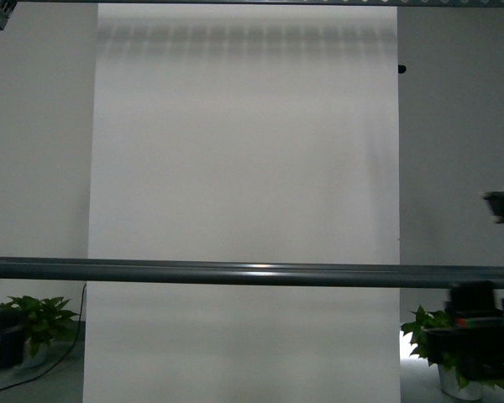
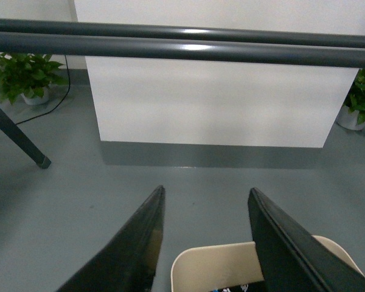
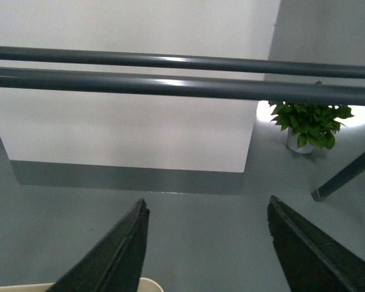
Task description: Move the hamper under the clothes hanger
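Note:
The hamper's beige rolled rim point(image 2: 216, 261) shows low between and below my open left gripper point(image 2: 205, 193) in the left wrist view. A sliver of that rim point(image 3: 147, 285) shows by my open right gripper point(image 3: 208, 207). Both grippers are empty and held above the grey floor. The clothes hanger's dark grey round bars cross the front view point(image 1: 235, 273), the left wrist view point(image 2: 182, 48) and the right wrist view point(image 3: 182, 85). A slanted leg point(image 2: 18, 137) stands on the floor, another shows in the right wrist view point(image 3: 344, 176). The hamper is hidden in the front view.
A white panel point(image 1: 244, 168) stands ahead behind the bars, with a grey base strip point(image 2: 213, 155). Potted green plants sit on the floor at left point(image 1: 38, 323) and right point(image 1: 449, 348). A black cable point(image 2: 48, 106) lies near the left plant. Dark arm parts point(image 1: 479, 327) show at right.

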